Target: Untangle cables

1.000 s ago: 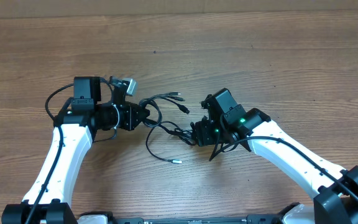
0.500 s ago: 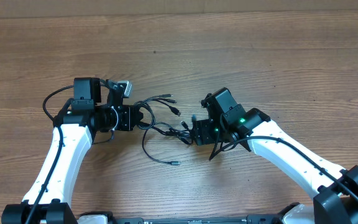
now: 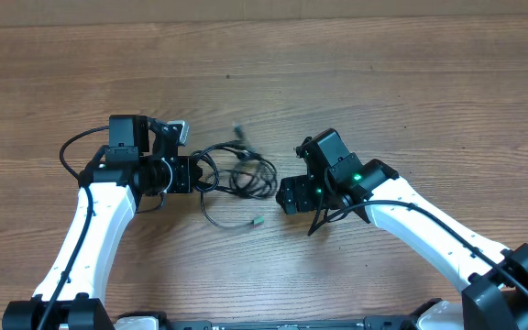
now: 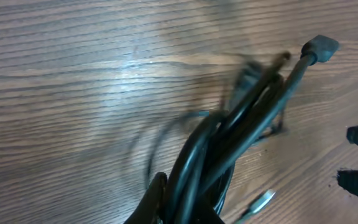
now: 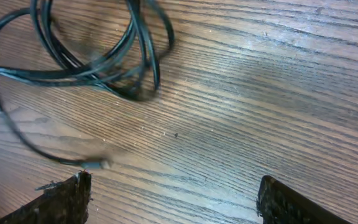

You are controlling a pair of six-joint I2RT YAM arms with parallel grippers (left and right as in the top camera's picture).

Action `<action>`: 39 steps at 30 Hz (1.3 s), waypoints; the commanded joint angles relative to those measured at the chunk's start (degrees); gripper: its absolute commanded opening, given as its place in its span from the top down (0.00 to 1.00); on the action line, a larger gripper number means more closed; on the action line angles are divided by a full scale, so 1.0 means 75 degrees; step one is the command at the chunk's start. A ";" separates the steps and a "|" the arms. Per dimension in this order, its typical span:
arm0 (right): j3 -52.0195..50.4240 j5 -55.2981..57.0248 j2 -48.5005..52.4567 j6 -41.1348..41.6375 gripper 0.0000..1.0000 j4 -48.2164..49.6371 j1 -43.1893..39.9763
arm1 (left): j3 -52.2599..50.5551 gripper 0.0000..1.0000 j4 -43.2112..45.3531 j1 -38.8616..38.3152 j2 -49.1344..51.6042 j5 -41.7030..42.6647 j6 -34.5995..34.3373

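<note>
Pinching the cables (image 3: 242,174) w/ L gripper (image 3: 193,173): jaws fully closed on the left side of the bundle, strands run straight out of the tips in the overhead view. L wrist cam agrees. Several black strands fan up and away from betw. the fingers (image 4: 157,196), mid section motion-blurred. One strand ends in a grey block plug (image 4: 319,48) at top right. A thin silver plug tip (image 4: 263,200) sits low, just beside the fingers.

R gripper (image 3: 287,194) is spread wide, holding nothing. It sits right of the bundle, near but not touching, tips pointing at it. R wrist cam shows one finger in each bottom corner w/ bare wood betw. them. The coil is up in the top-left of that view, well apart from both fingers.

Bundle loc: held up above the wooden table (image 3: 383,82), betw. the two grippers, closer to L. Looks like a loose overlapping coil rather than a tight knot; can't tell which strand crosses which.

One loose strand (image 3: 211,213) loops down toward the robot side and ends in a small pale plug (image 3: 257,221) hanging above the wood. Another cable end (image 3: 238,134) pokes out on the far side of the coil. It's blurred, so plug type is unclear.
</note>
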 commanded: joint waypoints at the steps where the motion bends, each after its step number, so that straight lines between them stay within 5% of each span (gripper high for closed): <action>1: -0.0009 -0.0195 0.0052 -0.0009 0.15 0.0114 -0.0003 | 0.0015 0.96 0.0023 0.0041 -0.0009 -0.0143 -0.0204; 8: -0.0009 -0.0959 0.0052 -0.0073 0.16 0.0629 -0.0003 | 0.0015 0.96 0.0000 0.0038 -0.0009 0.0178 0.0096; 14: -0.0009 -0.1985 0.0052 -0.1142 0.16 0.1300 -0.0003 | 0.0015 0.95 -0.0143 0.0038 -0.0009 0.2119 0.2043; 19: -0.0006 -0.2069 0.0052 -0.1757 0.16 0.1585 -0.0006 | 0.0015 0.96 -0.0580 0.0032 -0.0009 0.2308 0.3118; 39: -0.0006 -0.3348 0.0052 -0.2046 0.16 0.1859 -0.0006 | 0.0015 0.96 -0.0487 0.0032 -0.0009 0.2702 0.2873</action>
